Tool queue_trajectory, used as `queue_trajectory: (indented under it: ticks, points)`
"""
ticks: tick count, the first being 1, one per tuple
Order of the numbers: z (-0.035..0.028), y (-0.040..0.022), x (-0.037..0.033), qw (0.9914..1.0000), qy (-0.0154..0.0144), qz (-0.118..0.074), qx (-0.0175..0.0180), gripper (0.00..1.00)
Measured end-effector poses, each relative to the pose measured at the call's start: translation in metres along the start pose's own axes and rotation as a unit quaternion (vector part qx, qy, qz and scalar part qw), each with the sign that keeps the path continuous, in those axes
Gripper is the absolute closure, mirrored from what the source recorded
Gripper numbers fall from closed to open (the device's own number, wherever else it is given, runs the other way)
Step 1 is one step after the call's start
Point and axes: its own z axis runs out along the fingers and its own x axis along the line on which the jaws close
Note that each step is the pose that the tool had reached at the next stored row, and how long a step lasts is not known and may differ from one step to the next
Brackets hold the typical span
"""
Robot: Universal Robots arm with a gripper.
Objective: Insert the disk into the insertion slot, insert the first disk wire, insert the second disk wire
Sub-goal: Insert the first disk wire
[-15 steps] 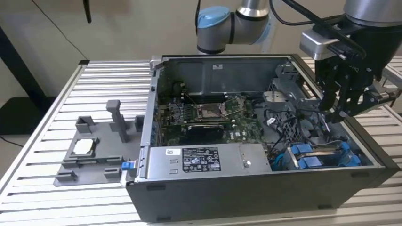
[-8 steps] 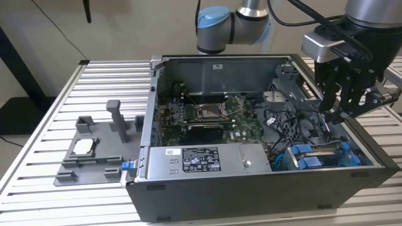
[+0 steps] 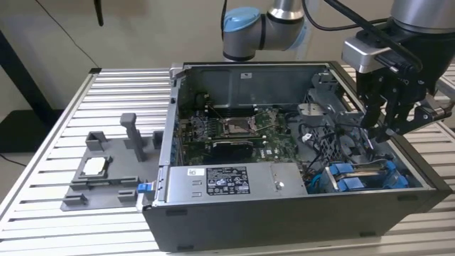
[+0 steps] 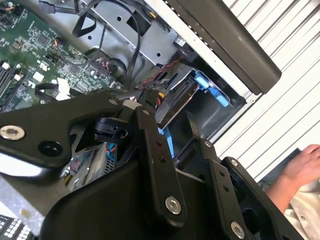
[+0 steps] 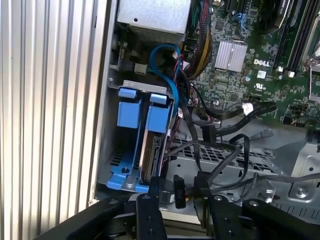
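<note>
The disk (image 5: 149, 159) stands on edge in its blue carrier frame (image 5: 159, 116) inside the drive bay at the case's front corner, on the exterior view's right, where its blue tabs (image 3: 353, 176) show. My gripper (image 3: 386, 130) hangs just above that bay, and its fingers (image 5: 149, 202) look open. A black wire connector (image 5: 179, 192) sits in the gap between them, near the disk's end; I cannot tell whether it touches either finger. In the second wrist view the gripper (image 4: 165, 112) hovers over red and yellow wires (image 4: 156, 95).
The open computer case (image 3: 284, 218) lies on a slatted metal table (image 3: 121, 90). Inside are the motherboard (image 3: 235, 130), the grey labelled power-supply box (image 3: 227, 181) and loose black cables (image 5: 225, 150). A grey fixture (image 3: 106, 170) sits on the exterior view's left. A person's hand (image 4: 306, 165) rests beside the case.
</note>
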Motion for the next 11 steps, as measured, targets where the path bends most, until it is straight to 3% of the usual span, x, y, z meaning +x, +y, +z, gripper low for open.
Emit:
queue_trajectory:
  ticks: [3, 5, 9, 11]
  points:
    - [0.0, 0.0001, 0.0, 1.0, 0.0, 0.0, 0.0, 0.67]
    - [0.0, 0.0001, -0.0001, 1.0, 0.0, 0.0, 0.0, 0.8]
    - [0.0, 0.0, 0.0, 1.0, -0.0001, 0.0, -0.0009, 0.81]
    - [0.0007, -0.0015, 0.0004, 0.99995, -0.0016, 0.0, -0.0099, 0.81]
